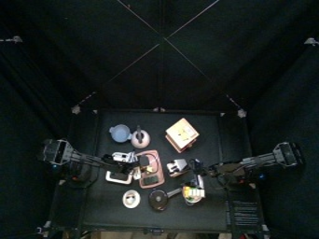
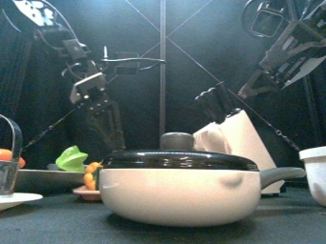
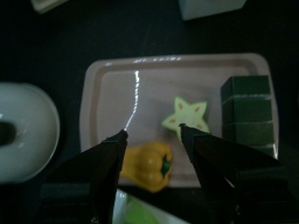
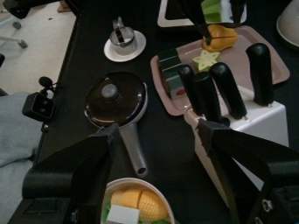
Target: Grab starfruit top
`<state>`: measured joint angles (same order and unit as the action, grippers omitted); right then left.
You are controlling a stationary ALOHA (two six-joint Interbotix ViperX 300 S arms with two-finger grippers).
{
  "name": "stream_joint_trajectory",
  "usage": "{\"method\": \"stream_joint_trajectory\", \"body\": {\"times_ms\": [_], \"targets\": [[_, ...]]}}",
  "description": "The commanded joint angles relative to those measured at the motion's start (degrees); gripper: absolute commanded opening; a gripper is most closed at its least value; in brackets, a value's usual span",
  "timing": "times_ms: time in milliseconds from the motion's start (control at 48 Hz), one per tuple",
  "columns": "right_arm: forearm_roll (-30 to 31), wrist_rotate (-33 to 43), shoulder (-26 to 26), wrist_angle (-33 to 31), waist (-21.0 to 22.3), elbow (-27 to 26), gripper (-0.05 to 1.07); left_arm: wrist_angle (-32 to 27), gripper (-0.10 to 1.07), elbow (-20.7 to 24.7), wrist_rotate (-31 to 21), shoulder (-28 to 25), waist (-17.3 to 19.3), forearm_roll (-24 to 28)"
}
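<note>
The starfruit point(image 3: 184, 112) is a pale yellow-green star-shaped slice lying flat on a pink tray point(image 3: 117, 79), with an orange pepper point(image 3: 149, 164) beside it. My left gripper point(image 3: 156, 133) hangs open above the tray, with the starfruit just off one fingertip and the pepper between the jaws lower down; nothing is held. In the right wrist view the starfruit point(image 4: 207, 59) lies on the same tray beside the black knife handles. My right gripper point(image 4: 155, 129) is open and empty, away from the tray and above a bowl of fruit point(image 4: 135, 203).
A white knife block point(image 4: 239, 109) with black handles stands near the tray. A white pan with a black lid point(image 2: 178, 176) sits at the table's front, and a white saucer with a cup point(image 4: 121, 44) is beside it. A white plate point(image 3: 24, 122) lies beside the tray.
</note>
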<state>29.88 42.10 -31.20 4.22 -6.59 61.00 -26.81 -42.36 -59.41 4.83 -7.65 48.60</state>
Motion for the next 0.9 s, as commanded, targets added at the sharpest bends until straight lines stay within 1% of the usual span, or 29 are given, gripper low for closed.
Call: {"method": "stream_joint_trajectory", "body": {"times_ms": [0,62,125,250,312,521,667,812,875], "targets": [[-0.1,0.1,-0.2,0.5,0.1,-0.4,1.0,-8.3,0.88,1.7,-1.3,2.5,-3.0,-3.0],[-0.1,0.1,-0.2,0.5,0.1,-0.4,1.0,-12.4,0.88,2.5,-3.3,2.8,-4.1,-5.0],[-0.1,0.0,-0.1,0.5,0.1,-0.4,1.0,-16.4,0.88,3.3,-6.5,2.6,-4.8,-6.5],[-0.1,0.1,0.1,0.5,0.1,-0.6,1.0,-21.4,0.88,4.5,-12.2,2.2,-5.3,-5.3],[-0.1,0.1,0.2,0.5,0.1,-0.6,1.0,-22.7,0.88,4.7,-14.4,2.1,-5.3,-4.8],[-0.1,0.1,0.5,0.5,0.1,-0.6,1.0,-23.8,0.88,4.4,-21.5,2.1,-5.5,-5.3],[-0.1,0.1,0.6,0.5,0.1,-0.6,1.0,-25.0,0.88,4.2,-22.8,2.2,-5.8,-6.8],[-0.1,0.0,0.6,0.5,0.1,-0.6,1.0,-27.9,0.88,4.2,-23.1,2.1,-6.0,-9.9],[-0.1,0.0,0.6,0.5,0.1,-0.4,1.0,-28.0,0.88,4.1,-23.2,2.1,-6.0,-11.1]]}}
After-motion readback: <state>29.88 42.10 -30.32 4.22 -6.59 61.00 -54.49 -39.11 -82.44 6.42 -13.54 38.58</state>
